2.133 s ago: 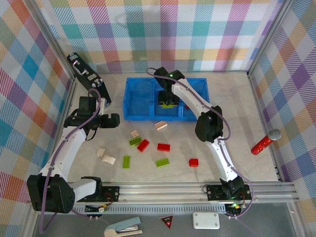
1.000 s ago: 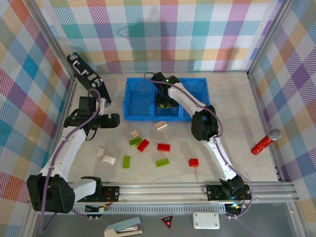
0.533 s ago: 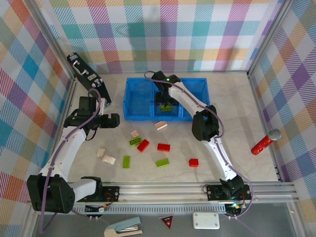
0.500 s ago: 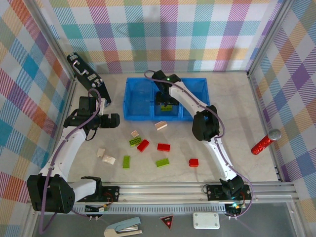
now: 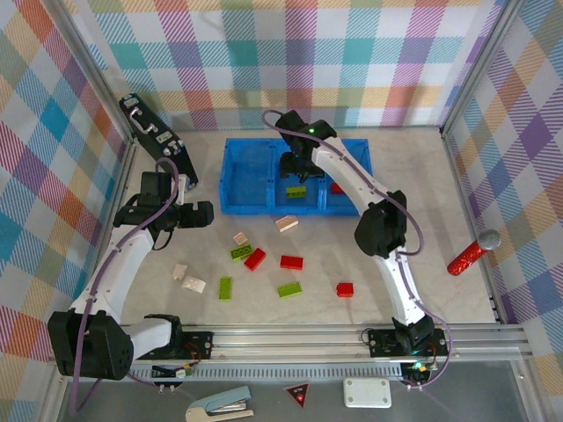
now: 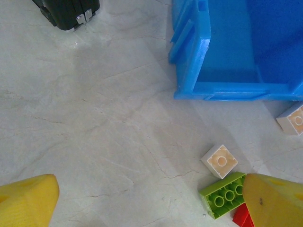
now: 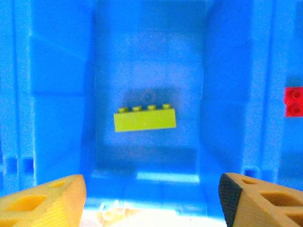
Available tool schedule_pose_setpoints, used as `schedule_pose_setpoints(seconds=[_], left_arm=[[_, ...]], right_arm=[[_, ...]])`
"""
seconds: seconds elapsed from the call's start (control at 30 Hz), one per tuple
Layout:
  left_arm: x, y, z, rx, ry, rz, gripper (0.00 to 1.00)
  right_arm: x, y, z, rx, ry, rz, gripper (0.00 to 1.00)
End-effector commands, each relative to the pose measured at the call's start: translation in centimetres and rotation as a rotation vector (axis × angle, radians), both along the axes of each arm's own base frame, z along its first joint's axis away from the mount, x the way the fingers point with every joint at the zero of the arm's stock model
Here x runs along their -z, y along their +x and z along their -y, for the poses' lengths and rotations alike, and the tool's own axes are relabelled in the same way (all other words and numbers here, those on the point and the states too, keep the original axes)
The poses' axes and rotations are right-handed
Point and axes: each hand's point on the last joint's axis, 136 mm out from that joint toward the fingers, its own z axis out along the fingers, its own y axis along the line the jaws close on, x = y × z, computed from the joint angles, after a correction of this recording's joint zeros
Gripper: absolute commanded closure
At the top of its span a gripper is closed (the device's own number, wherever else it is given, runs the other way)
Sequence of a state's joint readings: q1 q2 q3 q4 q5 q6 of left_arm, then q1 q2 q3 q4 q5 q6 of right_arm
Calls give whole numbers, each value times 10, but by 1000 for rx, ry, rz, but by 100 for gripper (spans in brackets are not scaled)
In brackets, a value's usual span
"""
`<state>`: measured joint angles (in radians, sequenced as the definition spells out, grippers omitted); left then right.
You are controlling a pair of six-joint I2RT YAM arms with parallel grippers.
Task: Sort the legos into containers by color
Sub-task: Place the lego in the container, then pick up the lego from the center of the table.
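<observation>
Your bench (image 5: 440,202) has the blue tray (image 5: 244,180) at the back. Your right gripper (image 5: 295,167) hangs over its middle compartment, jaws spread and empty; your left gripper (image 5: 201,214) has its jaws spread too. The lime lego (image 7: 145,118) lies in that compartment, with probably a red lego (image 7: 294,101) next door.

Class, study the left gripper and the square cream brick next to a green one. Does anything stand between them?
Nothing visible does. Bare table lies between the open left gripper and the cream brick; the green brick sits beside it, not in between.
</observation>
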<state>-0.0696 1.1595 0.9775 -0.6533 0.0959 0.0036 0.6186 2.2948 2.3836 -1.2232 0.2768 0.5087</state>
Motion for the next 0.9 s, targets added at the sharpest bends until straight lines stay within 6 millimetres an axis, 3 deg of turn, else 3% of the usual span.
schedule_pose_setpoints(seconds=[0.0,0.4,0.87], left_arm=[[-4,-5,2,-33,-30,-17,2],[-3,-19,14,-83,-18,-103,3],[38,-23,62,-194,-30,-220,8]], right_arm=[[-22,-26,7,-30,-2,-6,26],[-36,-75,39,-15,17,15,26],[-14,-120,79,-3,-23,-3,26]])
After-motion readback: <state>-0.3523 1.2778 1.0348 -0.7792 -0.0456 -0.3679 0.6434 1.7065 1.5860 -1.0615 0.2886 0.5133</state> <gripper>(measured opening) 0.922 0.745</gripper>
